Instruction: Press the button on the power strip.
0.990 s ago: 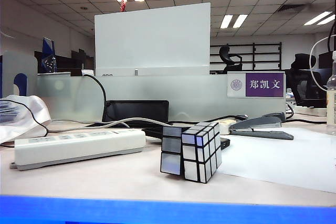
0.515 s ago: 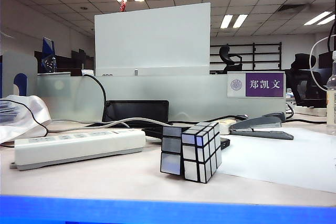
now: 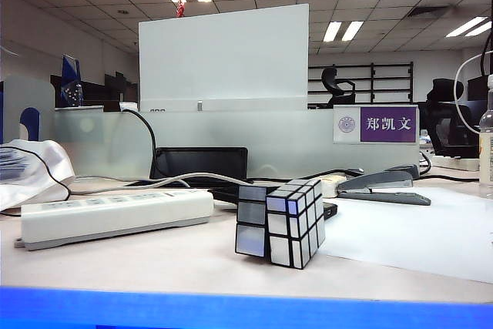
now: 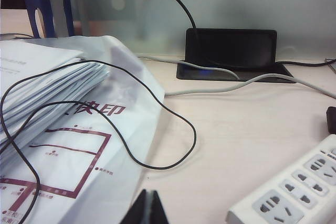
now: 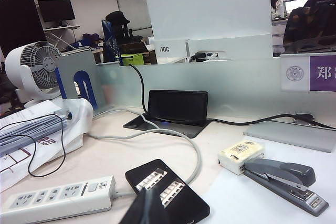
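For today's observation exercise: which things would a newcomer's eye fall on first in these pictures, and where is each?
Probably the silver cube, standing front and centre on the desk. Left of it lies the long white power strip; behind and to its right lies a grey stapler. The shut left gripper hangs low near a paper stack, the right gripper above a black device.

Only the claw tips show. The left claw (image 4: 147, 208) appears as two dark, pointed, wedge-shaped fingers with a thin pale seam between them. The right claw (image 5: 145, 209) is a blurred dark wedge of similar shape.
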`<act>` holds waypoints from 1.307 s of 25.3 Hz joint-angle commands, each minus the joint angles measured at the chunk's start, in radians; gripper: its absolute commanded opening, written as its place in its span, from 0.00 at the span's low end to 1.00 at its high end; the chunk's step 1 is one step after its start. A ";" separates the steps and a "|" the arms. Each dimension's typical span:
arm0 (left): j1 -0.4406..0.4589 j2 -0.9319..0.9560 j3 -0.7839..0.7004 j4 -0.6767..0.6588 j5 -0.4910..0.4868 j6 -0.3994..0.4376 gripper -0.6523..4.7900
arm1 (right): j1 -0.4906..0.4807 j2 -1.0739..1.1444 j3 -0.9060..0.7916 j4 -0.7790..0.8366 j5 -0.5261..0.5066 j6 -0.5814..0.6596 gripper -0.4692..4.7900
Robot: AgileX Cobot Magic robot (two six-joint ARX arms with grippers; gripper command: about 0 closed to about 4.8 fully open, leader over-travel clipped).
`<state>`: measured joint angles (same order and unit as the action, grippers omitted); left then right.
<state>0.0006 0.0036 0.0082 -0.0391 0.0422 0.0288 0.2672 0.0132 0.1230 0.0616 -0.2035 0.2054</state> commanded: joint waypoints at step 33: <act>0.000 -0.002 0.001 0.010 0.004 0.000 0.11 | -0.213 -0.011 -0.111 0.074 0.339 -0.206 0.09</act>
<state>0.0006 0.0036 0.0082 -0.0410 0.0422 0.0288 0.0708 0.0029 0.0235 0.0822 0.1299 -0.0036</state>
